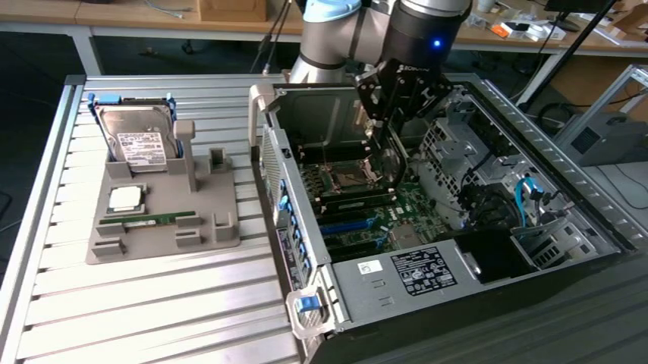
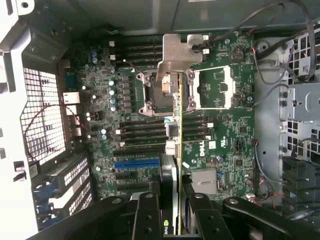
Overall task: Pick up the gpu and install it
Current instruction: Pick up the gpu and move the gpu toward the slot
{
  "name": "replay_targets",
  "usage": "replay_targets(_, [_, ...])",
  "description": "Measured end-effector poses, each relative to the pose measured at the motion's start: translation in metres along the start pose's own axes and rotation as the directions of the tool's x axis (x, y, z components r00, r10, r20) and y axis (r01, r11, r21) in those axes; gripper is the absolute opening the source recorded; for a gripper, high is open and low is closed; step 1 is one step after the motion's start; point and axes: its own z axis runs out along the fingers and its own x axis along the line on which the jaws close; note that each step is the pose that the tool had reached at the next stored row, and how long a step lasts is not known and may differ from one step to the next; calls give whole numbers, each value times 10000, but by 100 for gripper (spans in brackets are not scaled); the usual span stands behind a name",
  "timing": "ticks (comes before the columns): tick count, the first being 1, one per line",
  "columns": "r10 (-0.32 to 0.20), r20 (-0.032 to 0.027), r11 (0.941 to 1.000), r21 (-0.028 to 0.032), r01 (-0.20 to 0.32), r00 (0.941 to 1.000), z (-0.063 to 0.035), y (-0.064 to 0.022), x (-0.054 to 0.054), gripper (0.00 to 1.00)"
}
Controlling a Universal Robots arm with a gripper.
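A: Exterior view: where's the gpu (image 1: 390,163)?
B: Clamped between my fingers (image 1: 383,121), hanging edge-on inside the open case (image 1: 273,144), above the motherboard (image 1: 405,220).
A: And the wrist view?
B: My fingers (image 2: 147,215) pinch its two faces; the gpu (image 2: 175,95) runs over the motherboard (image 2: 220,145), silver bracket (image 2: 177,50) at the end away from me.

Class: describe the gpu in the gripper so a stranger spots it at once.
Find the open black computer case on the slatted metal table. Over its green motherboard the black gripper grips a thin dark gpu card. Alone there, it stands edge-on, a silver bracket at its far end.
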Motion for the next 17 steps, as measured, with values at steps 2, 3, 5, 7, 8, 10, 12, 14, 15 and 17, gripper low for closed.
replay_targets(2, [0,0,10000,1,0,10000,7,0,-10,27])
replay_targets(3, [0,0,10000,1,0,10000,10,1,-15,27])
replay_targets(5, [0,0,10000,0,0,10000,20,2,-32,27])
replay_targets(7, [1,0,10000,0,-1,10000,27,2,-44,27])
replay_targets(8, [0,0,10000,0,0,10000,32,3,-52,27])
replay_targets(10, [0,0,10000,0,0,10000,39,4,-62,27])
replay_targets(12, [1,0,10000,0,-1,10000,47,5,-74,27])
replay_targets(14, [0,0,10000,0,0,10000,54,5,-84,27])
replay_targets(15, [0,0,10000,0,0,10000,57,6,-89,27])
replay_targets(17, [0,0,10000,0,0,10000,75,8,-119,27])
